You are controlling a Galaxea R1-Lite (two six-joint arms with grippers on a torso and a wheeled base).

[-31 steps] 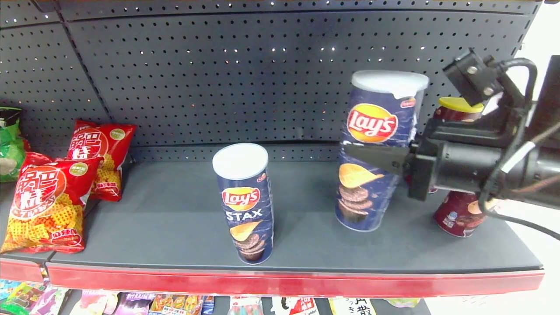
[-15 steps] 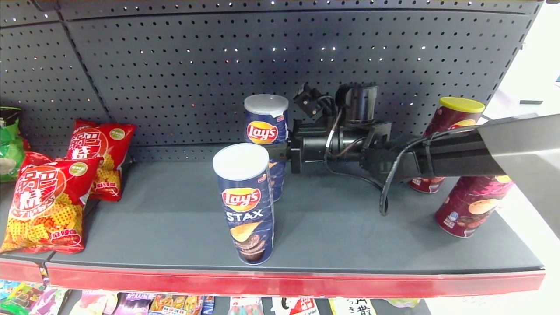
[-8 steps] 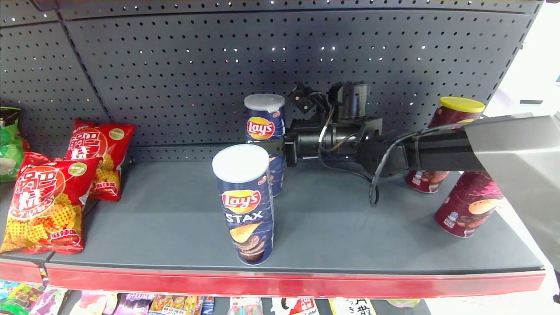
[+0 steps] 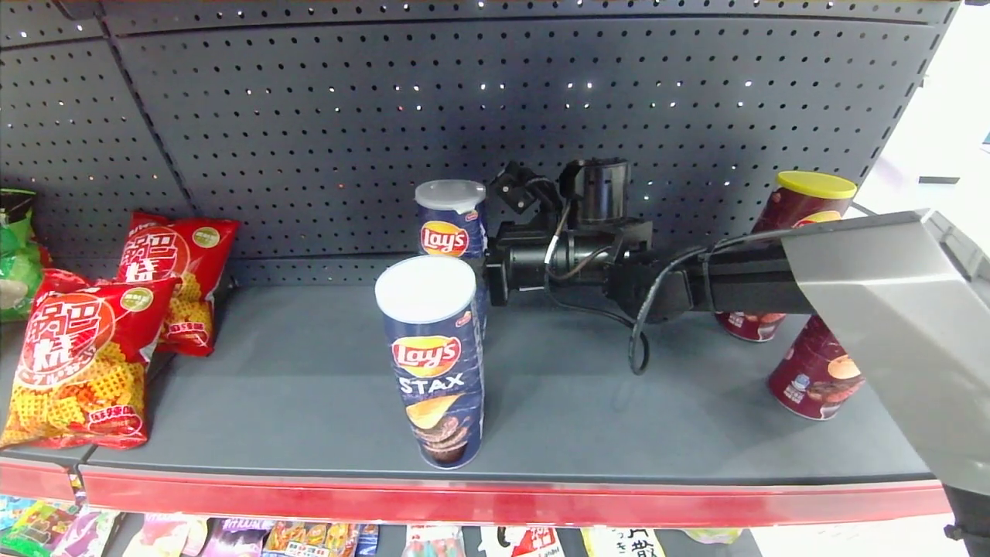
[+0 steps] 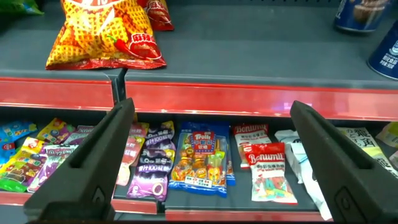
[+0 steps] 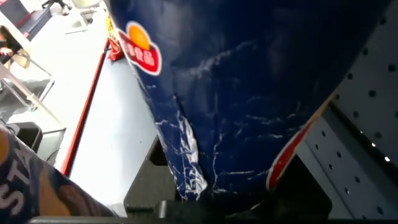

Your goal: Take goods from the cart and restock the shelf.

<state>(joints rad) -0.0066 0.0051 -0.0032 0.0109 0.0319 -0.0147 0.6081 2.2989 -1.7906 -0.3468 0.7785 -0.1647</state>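
Right end effector (image 4: 481, 272) pinched the rear can (image 4: 450, 224) mid-frame; we feared release toppling it onto the front can (image 4: 437, 363).

Right end effector (image 4: 479, 271) clamped; left end effector (image 5: 211, 111) spread.

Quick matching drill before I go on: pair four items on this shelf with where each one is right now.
Things: 1 rear blue can; 2 front blue can; 3 yellow-lidded can; 4 red snack bags.
Places: A left end of shelf; B right end of shelf; C gripped by right tool; D standing free near front edge.
Pairs: 1-C; 2-D; 3-B; 4-A.
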